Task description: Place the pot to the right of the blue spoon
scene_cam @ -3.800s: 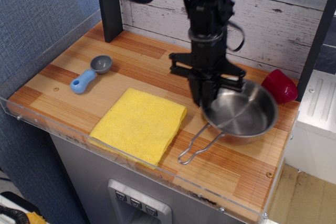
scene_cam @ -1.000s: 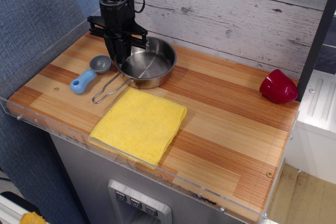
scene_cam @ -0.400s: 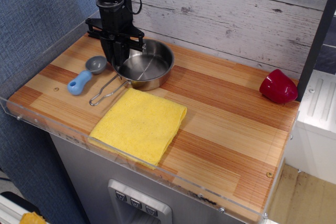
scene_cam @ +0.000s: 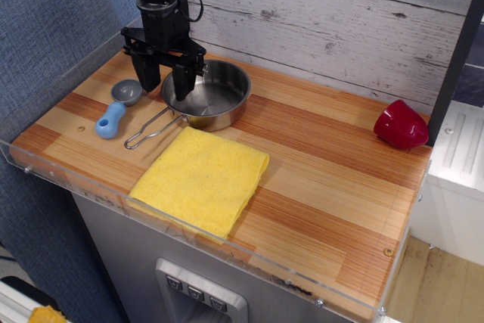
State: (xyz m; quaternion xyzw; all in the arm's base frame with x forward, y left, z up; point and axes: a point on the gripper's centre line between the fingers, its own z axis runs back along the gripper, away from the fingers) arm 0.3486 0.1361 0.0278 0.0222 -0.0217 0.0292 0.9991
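Observation:
The shiny steel pot sits on the wooden table at the back left, its wire handle pointing to the front left. Just left of it lies the blue spoon, grey bowl toward the back. My gripper hangs over the pot's left rim and is open. One finger stands inside the pot and the other finger outside it, close to the spoon's bowl. Nothing is held between them.
A folded yellow cloth lies in front of the pot, near the table's front edge. A small red cup lies at the back right. A clear acrylic lip runs along the front and left edges; a plank wall stands behind.
The gripper has opened and let go of the pot's rim; the pot now rests on the table. The spoon has shifted slightly to the left.

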